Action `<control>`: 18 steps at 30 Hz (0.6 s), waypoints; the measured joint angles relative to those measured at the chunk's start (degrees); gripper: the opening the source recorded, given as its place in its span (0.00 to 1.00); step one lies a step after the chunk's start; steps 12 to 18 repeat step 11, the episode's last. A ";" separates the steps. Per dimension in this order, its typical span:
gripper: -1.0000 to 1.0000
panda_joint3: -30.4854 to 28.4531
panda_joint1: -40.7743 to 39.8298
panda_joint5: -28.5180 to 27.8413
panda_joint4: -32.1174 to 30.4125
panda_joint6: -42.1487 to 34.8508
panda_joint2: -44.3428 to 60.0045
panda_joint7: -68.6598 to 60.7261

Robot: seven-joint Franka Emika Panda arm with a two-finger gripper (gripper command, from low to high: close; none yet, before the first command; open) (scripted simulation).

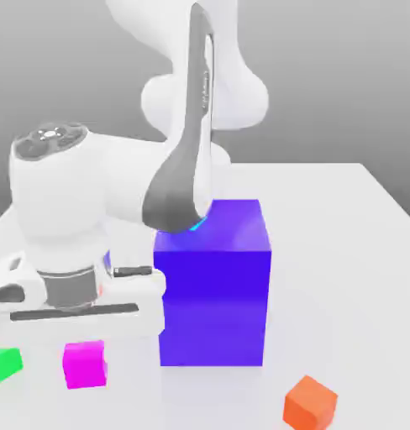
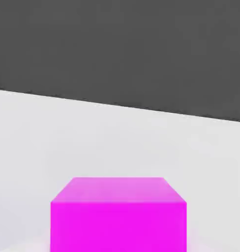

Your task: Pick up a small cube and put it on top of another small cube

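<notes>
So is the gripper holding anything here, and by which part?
Apparently the magenta cube, right under the shut gripper; which faces are gripped cannot be told.

White table (image 1: 343, 252) with four blocks. Big blue cube (image 1: 213, 294) sits mid-table; small magenta-pink cube (image 1: 83, 364) is held just above the surface toward the exterior view's left of it, w/ a small green cube (image 1: 4, 363) just beside that at the frame edge, not touching. Small orange cube (image 1: 309, 402) lies apart, toward the exterior view's right and nearer the cam than the blue one; hand view has the magenta-pink cube (image 2: 118, 216) held just above the white top (image 2: 117, 142), upright.
</notes>
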 joint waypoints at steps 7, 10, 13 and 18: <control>0.00 -3.00 -9.49 8.99 0.47 3.73 5.74 -0.48; 1.00 -1.57 -10.70 10.83 0.68 5.23 7.66 -1.73; 1.00 -1.57 -10.70 10.83 0.68 5.23 7.66 -1.73; 1.00 -1.57 -10.70 10.83 0.68 5.23 7.66 -1.73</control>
